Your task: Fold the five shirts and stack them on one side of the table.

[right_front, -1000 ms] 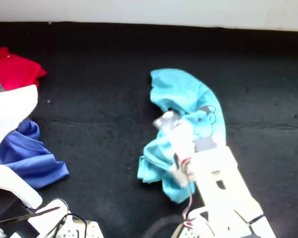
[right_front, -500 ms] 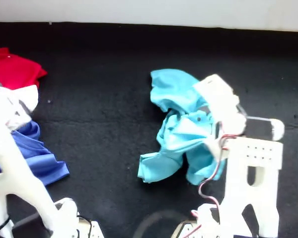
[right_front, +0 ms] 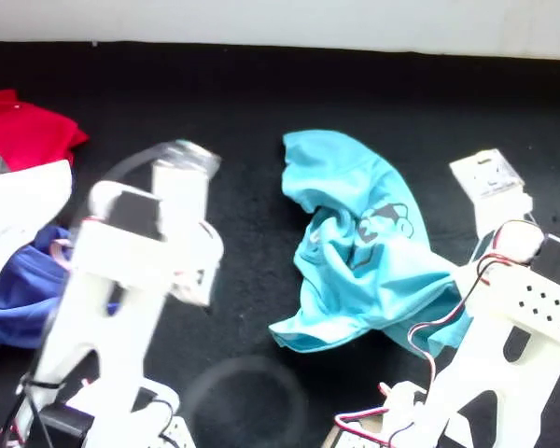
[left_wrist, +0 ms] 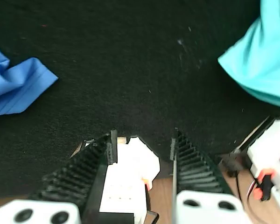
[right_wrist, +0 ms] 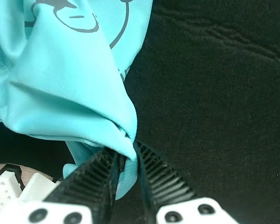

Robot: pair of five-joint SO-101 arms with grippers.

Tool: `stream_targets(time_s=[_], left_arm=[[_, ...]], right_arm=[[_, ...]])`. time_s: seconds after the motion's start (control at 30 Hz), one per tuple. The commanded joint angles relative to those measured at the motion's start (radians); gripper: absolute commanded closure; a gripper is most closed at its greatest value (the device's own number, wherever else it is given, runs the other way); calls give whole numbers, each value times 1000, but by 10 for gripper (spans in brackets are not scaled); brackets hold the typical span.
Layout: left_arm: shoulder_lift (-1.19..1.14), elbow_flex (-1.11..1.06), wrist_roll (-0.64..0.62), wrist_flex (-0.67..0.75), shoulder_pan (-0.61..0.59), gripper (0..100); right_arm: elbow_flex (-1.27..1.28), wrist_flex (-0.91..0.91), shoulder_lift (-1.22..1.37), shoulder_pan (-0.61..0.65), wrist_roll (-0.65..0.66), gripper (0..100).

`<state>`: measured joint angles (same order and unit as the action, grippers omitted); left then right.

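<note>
Shirts on a black table (right_front: 233,103).
Light blue shirt (right_front: 355,233) lies crumpled in the middle; white shirt (right_front: 19,210), red shirt (right_front: 23,131) and dark blue shirt (right_front: 9,299) sit at one edge. Right gripper (right_wrist: 128,149) pinches the light blue shirt; left gripper (left_wrist: 144,135) has its jaws spread, holding nothing.

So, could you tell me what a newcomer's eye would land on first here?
The turquoise shirt lies crumpled mid-table, one fold pinched in the right gripper. At the high view's left edge, a red shirt, a white shirt and a blue shirt lie heaped. The left gripper hangs open over the black table.
</note>
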<state>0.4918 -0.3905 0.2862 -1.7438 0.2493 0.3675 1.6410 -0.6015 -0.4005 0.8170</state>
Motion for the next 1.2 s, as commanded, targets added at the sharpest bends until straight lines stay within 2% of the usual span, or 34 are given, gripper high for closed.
stream_targets(time_s=[0.0, 0.23, 0.5, 0.57, 0.73, 0.87, 1.17], left_arm=[[-13, -39, -8, -5, 185, 806], [-110, -44, -8, 8, 381, 803], [-162, -44, -9, 103, 512, 803], [-170, -44, -9, 117, 541, 803], [-180, -44, -9, 176, 555, 806], [-180, -44, -9, 230, 558, 807], [-223, -53, -11, 361, 648, 806]], right_arm=[[-48, 7, -10, -47, 15, 991], [-47, 7, -8, -110, 17, 991], [-47, 2, -7, -163, 18, 991], [-47, 2, 1, -202, 68, 991], [-47, -2, 2, -294, 195, 991], [-47, -2, 2, -320, 196, 991], [-45, 5, 2, -320, 195, 991]])
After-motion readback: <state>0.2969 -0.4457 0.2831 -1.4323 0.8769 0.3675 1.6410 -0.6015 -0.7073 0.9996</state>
